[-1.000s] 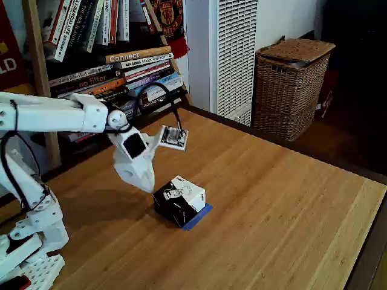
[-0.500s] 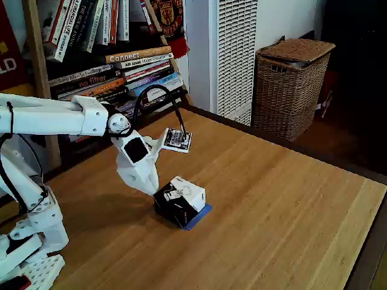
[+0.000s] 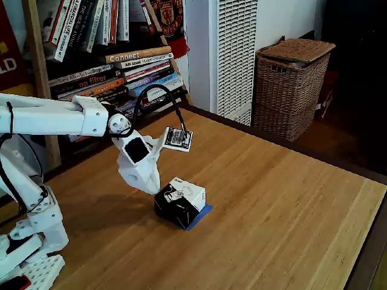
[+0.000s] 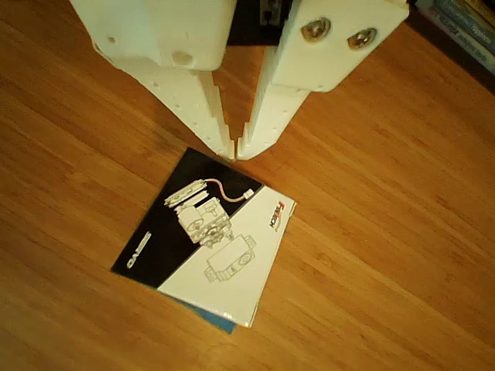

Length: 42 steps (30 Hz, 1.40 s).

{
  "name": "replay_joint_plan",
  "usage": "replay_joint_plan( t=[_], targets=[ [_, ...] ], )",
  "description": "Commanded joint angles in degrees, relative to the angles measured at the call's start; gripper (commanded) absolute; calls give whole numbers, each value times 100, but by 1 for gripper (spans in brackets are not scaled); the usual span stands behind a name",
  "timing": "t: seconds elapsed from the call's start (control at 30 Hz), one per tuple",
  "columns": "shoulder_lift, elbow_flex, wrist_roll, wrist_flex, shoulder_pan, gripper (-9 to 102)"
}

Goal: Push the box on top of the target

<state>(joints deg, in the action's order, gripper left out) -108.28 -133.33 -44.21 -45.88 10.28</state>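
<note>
The box point(image 3: 179, 201) sits on the wooden table, black-sided with a white top carrying a printed graphic; in the other view the box point(image 4: 209, 239) lies just below my fingertips. A blue strip of the target point(image 3: 200, 215) peeks out from under its right side, and one blue corner of the target point(image 4: 210, 318) shows under the box's lower edge. My white gripper point(image 3: 155, 188) rests at the box's left side, low over the table. Seen from the other view, the gripper point(image 4: 234, 150) is shut, tips meeting with nothing between them, right at the box's upper edge.
A black-and-white printed tag point(image 3: 178, 139) sticks out from the arm above the box. Behind the table stand a bookshelf point(image 3: 115, 66), a white slatted unit point(image 3: 236, 54) and a wicker basket point(image 3: 290, 84). The table's edge point(image 3: 363, 254) runs along the right.
The gripper has moved slightly right and down, still shut, beside the box's left side. The box has barely shifted.
</note>
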Motion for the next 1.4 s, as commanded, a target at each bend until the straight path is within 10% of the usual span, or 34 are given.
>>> replay_joint_plan(
  t=[0.0, 1.37],
  targets=[
    [35, 88, 53, 88, -123, 0],
    [1222, 1644, -193, 141, -202, 0]
  ],
)
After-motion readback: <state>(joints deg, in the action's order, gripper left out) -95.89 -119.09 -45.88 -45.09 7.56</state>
